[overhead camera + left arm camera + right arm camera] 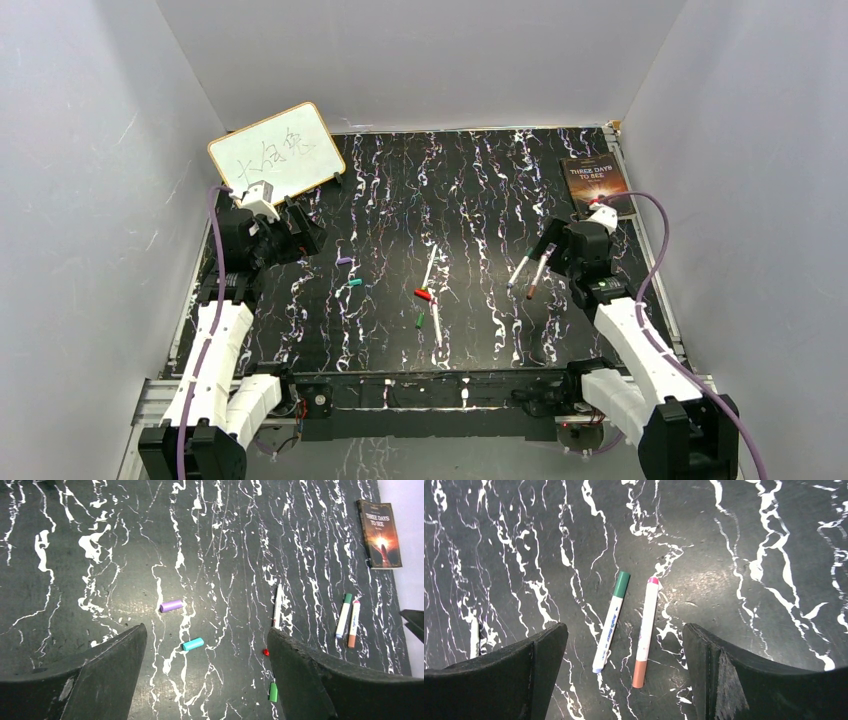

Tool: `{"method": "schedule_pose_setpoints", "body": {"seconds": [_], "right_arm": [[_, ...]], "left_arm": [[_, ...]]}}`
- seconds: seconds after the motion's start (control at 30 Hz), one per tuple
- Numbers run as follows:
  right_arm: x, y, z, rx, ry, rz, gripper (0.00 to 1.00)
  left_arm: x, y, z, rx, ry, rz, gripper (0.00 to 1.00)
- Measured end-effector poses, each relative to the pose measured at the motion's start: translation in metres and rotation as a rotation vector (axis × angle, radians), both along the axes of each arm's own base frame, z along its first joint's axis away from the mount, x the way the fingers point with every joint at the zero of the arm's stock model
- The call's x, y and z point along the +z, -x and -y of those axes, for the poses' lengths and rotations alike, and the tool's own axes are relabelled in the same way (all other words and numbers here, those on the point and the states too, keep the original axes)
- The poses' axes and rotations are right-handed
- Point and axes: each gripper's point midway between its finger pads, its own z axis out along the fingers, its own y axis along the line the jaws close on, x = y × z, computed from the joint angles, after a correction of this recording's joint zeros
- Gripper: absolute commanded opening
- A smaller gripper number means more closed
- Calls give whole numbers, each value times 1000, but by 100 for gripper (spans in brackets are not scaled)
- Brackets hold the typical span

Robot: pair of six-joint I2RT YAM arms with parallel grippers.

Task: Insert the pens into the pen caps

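Surface: your arms face a matte black tabletop (480, 180) veined with white marble streaks.
Pens: a green-ended pen (611, 622) and a pink-tipped pen (644, 631), slim white barrels, lie side by side toward the right edge, framed between the spread jaws of your right gripper (623, 635).
Caps: a purple cap (171, 605) and a teal cap (193, 643), short smooth tubes, lie mid-surface, just off your left gripper (207, 629), which also stands wide apart and empty.

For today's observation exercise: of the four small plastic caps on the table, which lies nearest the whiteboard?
The short purple plastic cap: it lies farthest left and back; the teal cap, red cap and green cap sit nearer the middle.
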Motion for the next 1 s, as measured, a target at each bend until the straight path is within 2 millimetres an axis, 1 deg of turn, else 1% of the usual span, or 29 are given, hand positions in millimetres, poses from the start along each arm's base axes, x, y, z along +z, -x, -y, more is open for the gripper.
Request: {"method": "schedule_pose_setpoints", "body": {"seconds": [0.03, 0.1, 0.13, 0.17, 0.23, 0.3, 0.37, 0.43, 0.47, 0.5, 0.57, 0.6, 0.7, 0.77, 0.8, 0.83, 0.9, 0.97, 1.0], "right_arm": [[-3, 0, -2, 14, -2, -13, 81], [-12, 0, -7, 37, -4, -45, 74], [-17, 1, -9, 45, -4, -64, 69], [-23, 1, -12, 54, -5, -84, 58], [-33, 3, -18, 71, -5, -123, 41], [-43, 4, -26, 85, -5, -161, 33], [-48, 5, -33, 99, 6, -183, 31], [-46, 1, -39, 102, 18, -187, 31], [-49, 2, -44, 115, 21, -196, 31], [-48, 1, -46, 117, 27, -196, 33], [-45, -3, -46, 105, 37, -197, 43], [-44, -4, -45, 96, 40, -195, 45], [-43, -6, -41, 67, 50, -190, 50], [-44, -6, -38, 54, 57, -192, 50], [-44, -7, -37, 48, 61, -193, 48], [-44, -8, -36, 42, 65, -196, 44], [-43, -11, -36, 36, 73, -199, 31], [-42, -14, -35, 29, 79, -201, 18], [-41, -16, -36, 27, 79, -202, 11]], "left_arm": [[0, 0, 2, -8, 6, -2, 86], [1, 0, 4, -18, 14, 0, 87], [2, 0, 5, -22, 19, 4, 87], [3, 0, 6, -26, 24, 9, 87], [5, -1, 8, -35, 35, 14, 87], [5, -1, 10, -40, 41, 13, 87], [4, -1, 10, -42, 42, 8, 87], [3, -1, 10, -42, 42, 6, 87], [3, -1, 10, -42, 42, 6, 87], [3, -1, 10, -42, 42, 6, 86], [3, -1, 10, -42, 42, 5, 86], [3, -1, 10, -42, 41, 6, 86], [3, -1, 10, -42, 41, 6, 86], [3, -1, 10, -42, 41, 5, 85], [3, -1, 10, -42, 41, 5, 84], [3, -1, 10, -42, 41, 5, 80], [3, -1, 10, -42, 41, 5, 73], [3, -1, 10, -42, 40, 5, 54], [3, -1, 10, -42, 41, 5, 51]]}}
